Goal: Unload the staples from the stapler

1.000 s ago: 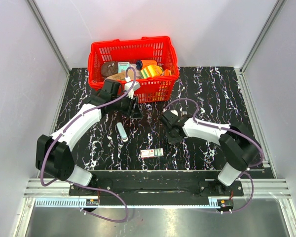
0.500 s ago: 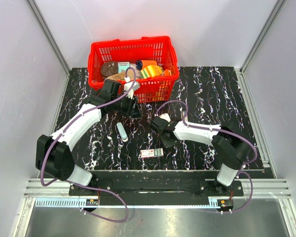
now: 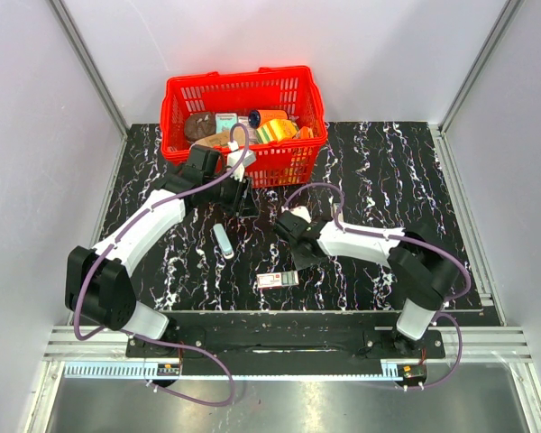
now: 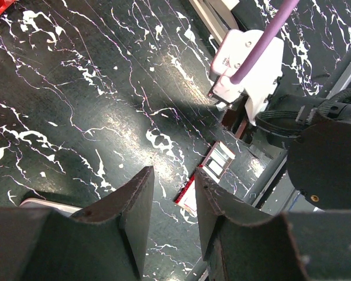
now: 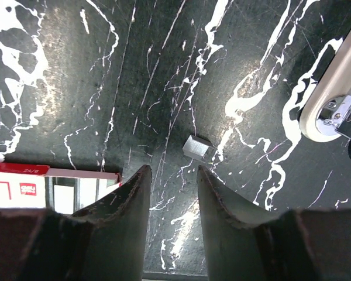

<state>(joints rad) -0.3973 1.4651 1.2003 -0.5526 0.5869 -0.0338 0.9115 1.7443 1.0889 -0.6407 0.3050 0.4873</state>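
The stapler (image 3: 223, 241) lies flat on the black marbled table (image 3: 388, 180), and the staples (image 5: 198, 147), a small grey block, sit just ahead of the right gripper (image 5: 171, 170), whose 2 fingers are narrowly parted and empty, as are those of the left gripper (image 4: 172, 172), with the printed box (image 3: 278, 280) near the right gripper and the red basket (image 3: 243, 79) at the far edge.

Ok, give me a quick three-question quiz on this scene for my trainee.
1. True or false: the right gripper is shut on the stapler.
2. The printed box lies: A on top of the stapler; B flat on the table near the arms' bases; C upright at the table's far edge.
3. Which gripper sits just in front of the red basket?
Key: 1 false, it is open and the stapler lies apart from it on the table. 2 B. 3 The left gripper, also open.
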